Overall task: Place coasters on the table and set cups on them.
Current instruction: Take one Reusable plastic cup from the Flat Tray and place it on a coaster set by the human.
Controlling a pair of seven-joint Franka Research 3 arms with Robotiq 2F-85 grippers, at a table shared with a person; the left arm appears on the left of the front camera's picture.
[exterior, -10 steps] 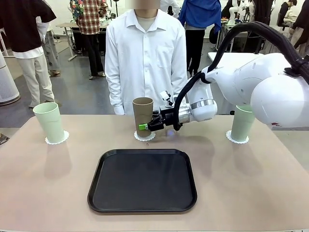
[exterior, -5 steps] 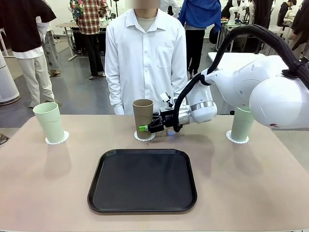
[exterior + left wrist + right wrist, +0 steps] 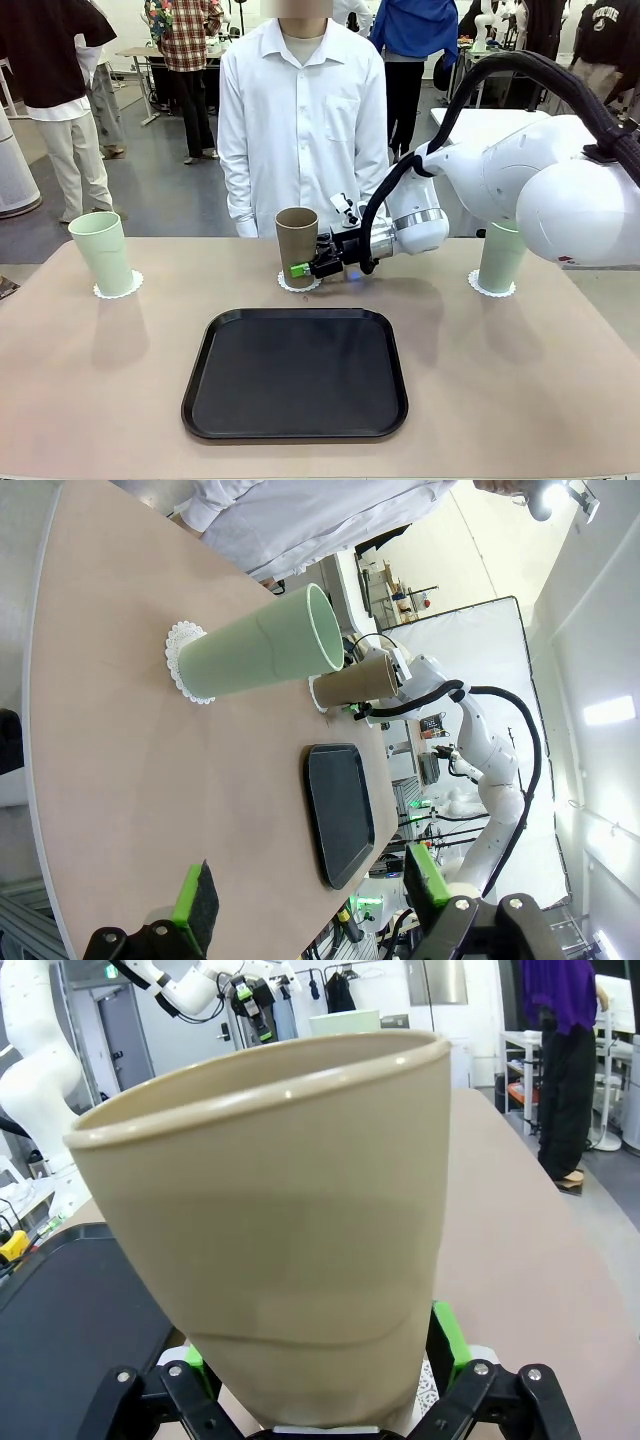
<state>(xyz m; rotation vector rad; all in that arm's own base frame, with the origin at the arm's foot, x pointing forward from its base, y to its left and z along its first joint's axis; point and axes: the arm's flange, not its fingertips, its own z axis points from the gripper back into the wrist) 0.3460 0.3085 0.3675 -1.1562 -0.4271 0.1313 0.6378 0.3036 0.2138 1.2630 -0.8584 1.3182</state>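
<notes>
Black tray (image 3: 295,375) bare mid-desk, tan cup (image 3: 296,243) upright on its doily (image 3: 299,284), right hand (image 3: 305,266) spread around its base.

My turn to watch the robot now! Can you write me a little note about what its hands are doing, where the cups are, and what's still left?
Right gripper: open, fingers on either side of the tan cup, low down by its base.
Left gripper: open, holding nothing, up above the table's left end.
Cups: the tan one stands on the middle coaster. One green cup is on the left coaster, the other green cup on the right coaster.
The black tray has nothing on it.
Done: all three cups are on coasters.
Left: probably just pulling the right arm away without bumping the tan cup.
</notes>
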